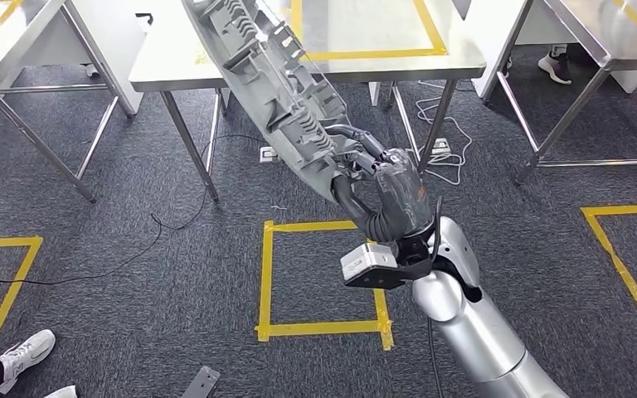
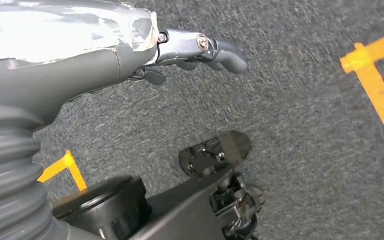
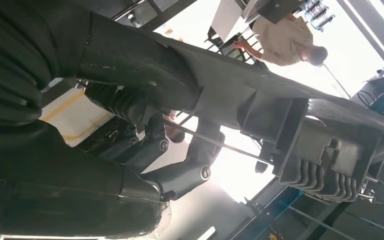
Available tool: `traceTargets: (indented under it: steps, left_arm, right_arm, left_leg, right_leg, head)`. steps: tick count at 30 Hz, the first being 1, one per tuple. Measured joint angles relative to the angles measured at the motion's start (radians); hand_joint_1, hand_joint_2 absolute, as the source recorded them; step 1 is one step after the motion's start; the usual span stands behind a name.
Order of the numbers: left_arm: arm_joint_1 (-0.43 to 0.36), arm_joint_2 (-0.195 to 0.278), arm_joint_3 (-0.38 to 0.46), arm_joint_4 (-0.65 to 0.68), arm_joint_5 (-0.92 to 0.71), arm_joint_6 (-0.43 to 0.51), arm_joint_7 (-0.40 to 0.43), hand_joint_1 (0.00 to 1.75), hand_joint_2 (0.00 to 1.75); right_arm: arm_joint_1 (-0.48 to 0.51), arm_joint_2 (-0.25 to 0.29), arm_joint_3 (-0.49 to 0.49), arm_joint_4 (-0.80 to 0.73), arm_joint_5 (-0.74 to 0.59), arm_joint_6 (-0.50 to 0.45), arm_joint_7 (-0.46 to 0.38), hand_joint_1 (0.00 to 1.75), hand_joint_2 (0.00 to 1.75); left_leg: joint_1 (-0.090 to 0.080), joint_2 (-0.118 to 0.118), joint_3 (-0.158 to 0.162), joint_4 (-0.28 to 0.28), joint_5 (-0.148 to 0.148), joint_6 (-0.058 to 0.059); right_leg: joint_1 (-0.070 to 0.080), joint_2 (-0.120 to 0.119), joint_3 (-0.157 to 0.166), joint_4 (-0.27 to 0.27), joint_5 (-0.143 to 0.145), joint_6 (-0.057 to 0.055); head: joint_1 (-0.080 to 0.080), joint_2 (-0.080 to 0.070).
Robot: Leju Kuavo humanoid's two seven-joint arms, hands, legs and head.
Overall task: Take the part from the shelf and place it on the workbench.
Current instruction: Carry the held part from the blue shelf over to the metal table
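Observation:
The part is a long grey ribbed plastic panel, held slanting up over the front edge of the steel workbench. My right hand grips its lower end, fingers wrapped around the edge. In the right wrist view the part stretches away from the hand, its ribs and clips showing. My left hand hangs over the carpet with its fingers loosely extended and nothing in them.
Yellow tape squares mark the dark carpet. More steel tables stand left and right. Cables trail under the workbench. A person's shoes stand at bottom left; another person is in the right wrist view.

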Motion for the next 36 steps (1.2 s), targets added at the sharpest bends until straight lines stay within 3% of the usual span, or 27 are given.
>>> traceTargets:
  steps: [2,3,6,7,8,10,12,13,15,18,21,22,23,24,26,28,31,36]
  left_arm:
    - [0.001,-0.001,0.0,0.0,0.002,0.0,0.0,0.0,1.75]
    - [0.001,-0.001,0.001,0.001,0.004,0.0,-0.001,0.0,1.75]
    - [0.0,-0.003,0.002,0.001,0.007,-0.002,-0.002,0.0,1.75]
    - [0.001,-0.003,0.003,0.001,0.007,-0.002,-0.003,0.0,1.75]
    - [0.002,-0.004,0.004,0.002,0.007,-0.002,-0.003,0.0,1.75]
    - [0.003,-0.004,0.004,0.002,0.008,-0.003,-0.003,0.0,1.75]
    - [0.002,-0.005,0.004,0.002,0.008,-0.003,-0.003,0.0,1.75]
    - [0.002,-0.005,0.005,0.003,0.009,-0.003,-0.003,0.0,1.75]
    - [0.003,-0.005,0.005,0.004,0.009,-0.004,-0.003,0.0,1.75]
    - [0.003,-0.001,0.006,0.005,0.01,-0.01,-0.003,0.0,1.75]
    - [0.005,0.0,0.006,0.006,0.014,-0.014,-0.004,0.0,1.75]
    - [0.006,0.001,0.006,0.007,0.015,-0.014,-0.004,0.0,1.75]
    - [0.007,0.001,0.006,0.008,0.017,-0.015,-0.004,0.0,1.75]
    - [0.007,0.002,0.006,0.008,0.018,-0.015,-0.004,0.0,1.75]
    - [0.007,0.002,0.007,0.009,0.02,-0.015,-0.004,0.0,1.75]
    - [0.006,0.001,0.008,0.01,0.02,-0.015,-0.004,0.0,1.75]
    - [0.005,0.001,0.009,0.01,0.021,-0.014,-0.003,0.0,1.75]
    - [0.005,0.001,0.009,0.01,0.021,-0.014,-0.003,0.0,1.75]
  right_arm:
    - [-0.002,0.0,0.001,0.001,-0.004,0.0,-0.001,1.75,1.75]
    - [-0.005,0.0,0.001,0.003,-0.006,0.0,-0.001,1.75,1.75]
    - [-0.008,-0.002,0.002,0.01,-0.01,0.0,-0.003,1.75,1.75]
    - [-0.008,-0.002,0.003,0.013,-0.011,0.0,-0.004,1.75,1.75]
    - [-0.008,-0.003,0.005,0.015,-0.011,0.0,-0.005,1.75,1.75]
    - [-0.008,-0.003,0.007,0.018,-0.012,0.0,-0.005,1.75,1.75]
    - [-0.01,-0.003,0.008,0.02,-0.012,0.0,-0.006,1.75,1.75]
    - [-0.012,-0.003,0.008,0.021,-0.013,0.0,-0.006,1.75,1.75]
    - [-0.015,-0.003,0.008,0.023,-0.015,0.0,-0.008,1.75,1.75]
    - [-0.017,-0.001,0.009,0.023,-0.019,0.0,-0.01,1.75,1.75]
    - [-0.018,0.002,0.012,0.028,-0.024,0.0,-0.011,1.75,1.75]
    - [-0.018,0.002,0.013,0.03,-0.025,0.0,-0.011,1.75,1.75]
    - [-0.018,0.002,0.014,0.032,-0.026,0.0,-0.011,1.75,1.75]
    - [-0.018,0.002,0.015,0.034,-0.026,0.0,-0.011,1.75,1.75]
    - [-0.019,0.003,0.017,0.036,-0.027,0.0,-0.011,1.75,1.75]
    - [-0.022,0.005,0.018,0.037,-0.028,0.0,-0.012,1.75,1.75]
    - [-0.025,0.006,0.018,0.038,-0.028,0.0,-0.013,1.75,1.75]
    - [-0.025,0.006,0.018,0.038,-0.029,0.0,-0.013,1.75,1.75]
  left_leg:
    - [0.004,-0.001,0.014,-0.015,0.003,0.008]
    - [0.005,-0.002,0.021,-0.024,0.005,0.014]
    - [0.0,-0.004,0.03,-0.03,0.002,0.026]
    - [-0.003,-0.006,0.032,-0.03,-0.001,0.029]
    - [-0.007,-0.008,0.036,-0.03,-0.005,0.03]
    - [-0.012,-0.012,0.048,-0.028,-0.015,0.03]
    - [-0.018,-0.016,0.055,-0.021,-0.027,0.025]
    - [-0.02,-0.017,0.056,-0.018,-0.033,0.021]
    - [-0.02,-0.017,0.056,-0.016,-0.04,0.012]
    - [-0.014,-0.014,0.038,0.023,-0.067,-0.007]
    - [0.003,-0.01,-0.06,0.203,-0.142,-0.032]
    - [0.009,-0.009,-0.094,0.254,-0.151,-0.038]
    - [0.015,-0.007,-0.112,0.27,-0.139,-0.042]
    - [0.019,-0.005,-0.109,0.246,-0.108,-0.045]
    - [0.024,-0.001,-0.056,0.113,-0.022,-0.046]
    - [0.02,0.001,-0.005,0.007,0.017,-0.039]
    - [0.014,0.002,0.007,-0.014,0.008,-0.028]
    - [0.013,0.002,0.007,-0.013,0.006,-0.025]
  right_leg:
    - [0.0,-0.005,-0.004,0.012,-0.009,0.006]
    - [0.002,-0.006,-0.019,0.044,-0.024,0.005]
    - [0.005,-0.008,-0.13,0.236,-0.088,-0.006]
    - [0.005,-0.008,-0.16,0.278,-0.095,-0.005]
    - [0.005,-0.008,-0.171,0.283,-0.084,0.0]
    - [0.007,-0.008,-0.132,0.176,-0.02,0.009]
    - [0.013,-0.009,-0.071,0.04,0.04,0.002]
    - [0.017,-0.01,-0.053,0.004,0.053,-0.006]
    - [0.02,-0.01,-0.044,-0.011,0.054,-0.018]
    - [0.009,-0.009,-0.031,-0.02,0.05,-0.03]
    - [0.005,-0.009,-0.019,-0.022,0.041,-0.04]
    - [0.004,-0.009,-0.015,-0.021,0.038,-0.04]
    - [0.003,-0.008,-0.011,-0.021,0.034,-0.039]
    - [0.002,-0.006,-0.004,-0.021,0.029,-0.036]
    - [-0.001,-0.004,0.013,-0.022,0.017,-0.027]
    - [0.001,-0.002,0.021,-0.022,0.008,-0.015]
    - [0.004,-0.002,0.018,-0.023,0.005,-0.004]
    - [0.004,-0.002,0.019,-0.024,0.004,-0.002]
  head:
    - [0.002,0.0]
    - [0.003,0.0]
    - [0.006,0.0]
    - [0.006,0.0]
    - [0.006,0.0]
    - [0.006,0.0]
    - [0.006,0.0]
    - [0.005,0.0]
    - [0.005,0.0]
    - [0.004,0.0]
    - [0.002,0.0]
    - [0.002,0.0]
    - [0.002,0.0]
    - [0.002,0.0]
    - [0.002,0.0]
    - [0.002,0.0]
    - [0.003,0.0]
    - [0.003,0.0]
